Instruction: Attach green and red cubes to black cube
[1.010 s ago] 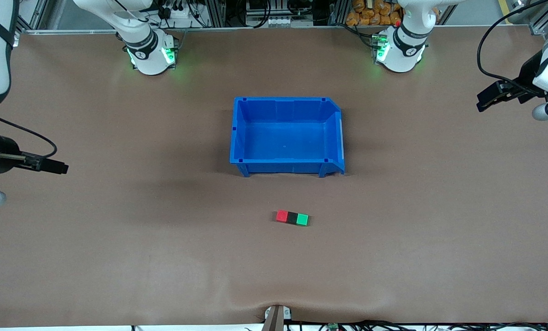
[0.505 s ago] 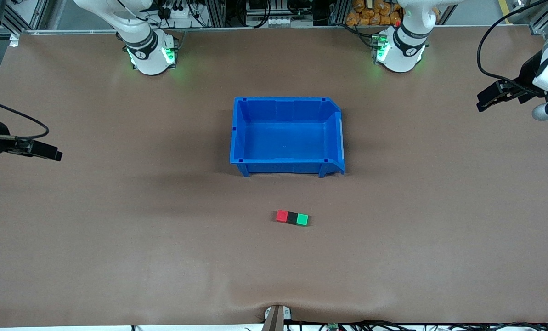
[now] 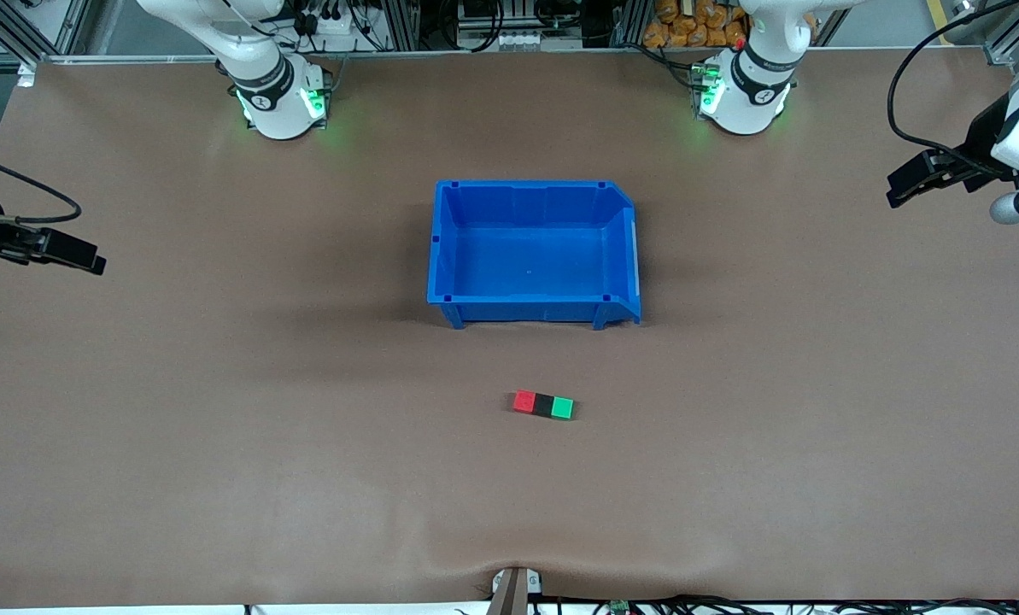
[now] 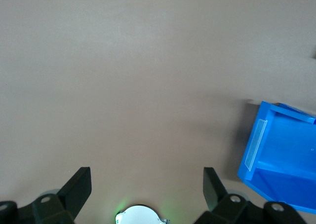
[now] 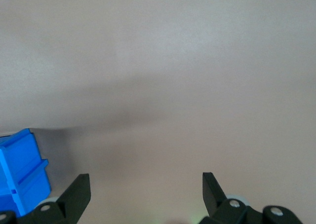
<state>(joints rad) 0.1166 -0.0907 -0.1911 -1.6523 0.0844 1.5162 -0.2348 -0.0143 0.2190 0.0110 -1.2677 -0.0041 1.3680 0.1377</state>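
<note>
On the brown worktop (image 3: 219, 444), nearer to the front camera than the blue bin (image 3: 533, 253), three small cubes lie touching in one short row: one red cube (image 3: 524, 401), one black cube (image 3: 543, 405) in the middle, and one green cube (image 3: 563, 408). The red one sits at the end of the row toward the right arm's end of the worktop, the green one toward the left arm's end. There is one bin, open-topped, with nothing showing inside it.

Two arms are in sight, each with one pincer, and neither holds anything. The left pincer (image 3: 909, 185) hangs over bare worktop, well away from the bin toward the left arm's end. Its two dark fingers (image 4: 79, 187) stand wide apart in the left wrist view. The right pincer (image 3: 78, 254) hangs over bare worktop, well away from the bin toward the right arm's end, and its fingers (image 5: 78, 192) are likewise spread wide in the right wrist view.

Only the front view shows the row of cubes and the whole bin. Each wrist view shows its own spread fingers, a stretch of bare worktop, and just one corner of the bin. In the left wrist view a pale label strip (image 4: 256, 144) shows on the bin's rim.
</note>
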